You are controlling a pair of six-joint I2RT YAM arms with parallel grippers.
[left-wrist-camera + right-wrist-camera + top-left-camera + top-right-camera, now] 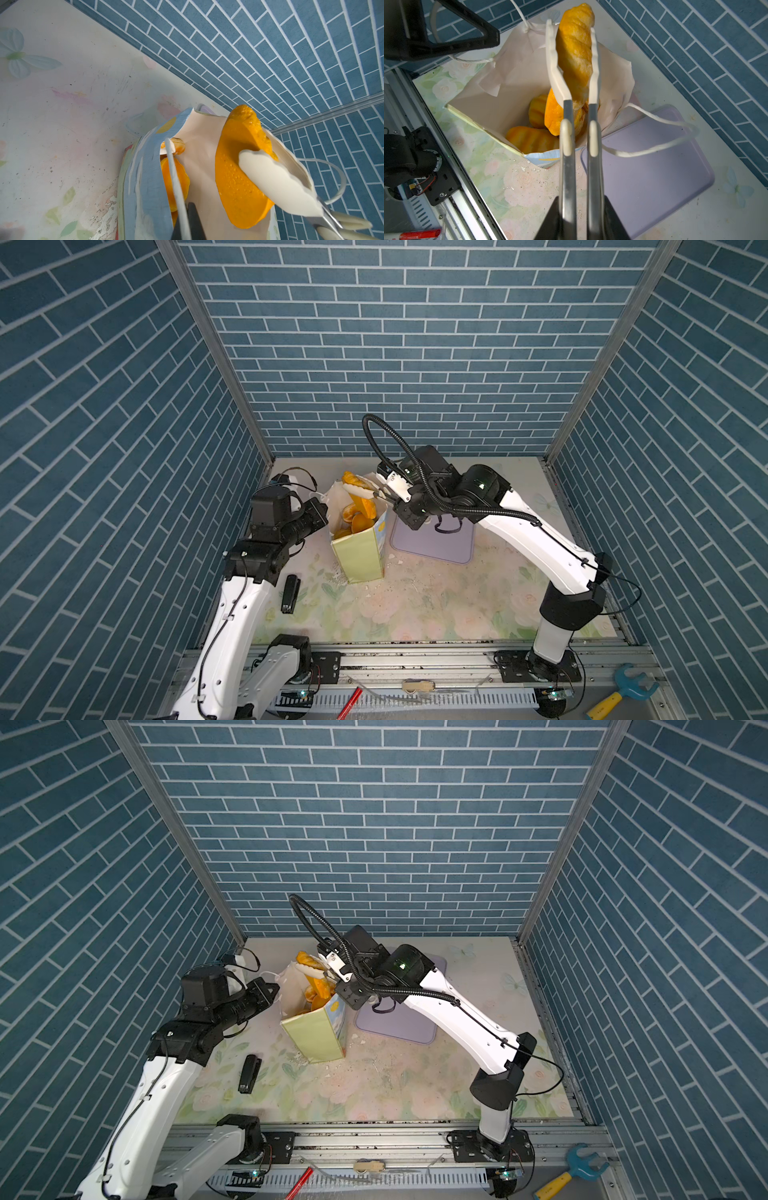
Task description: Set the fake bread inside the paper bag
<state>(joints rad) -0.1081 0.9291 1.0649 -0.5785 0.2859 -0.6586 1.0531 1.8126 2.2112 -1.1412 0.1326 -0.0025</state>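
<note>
Right end effector grasping tongs, twisted loaf pinched above paper bag mouth (other bread already inside); left end effector clenched by cord handle. Risk: long loaf lands crosswise, topples onto counter.

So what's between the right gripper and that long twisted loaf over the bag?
Tongs: the right gripper grips their metal arms and their white tips hold the twisted loaf above the paper bag, clearest in the right wrist view.
</note>
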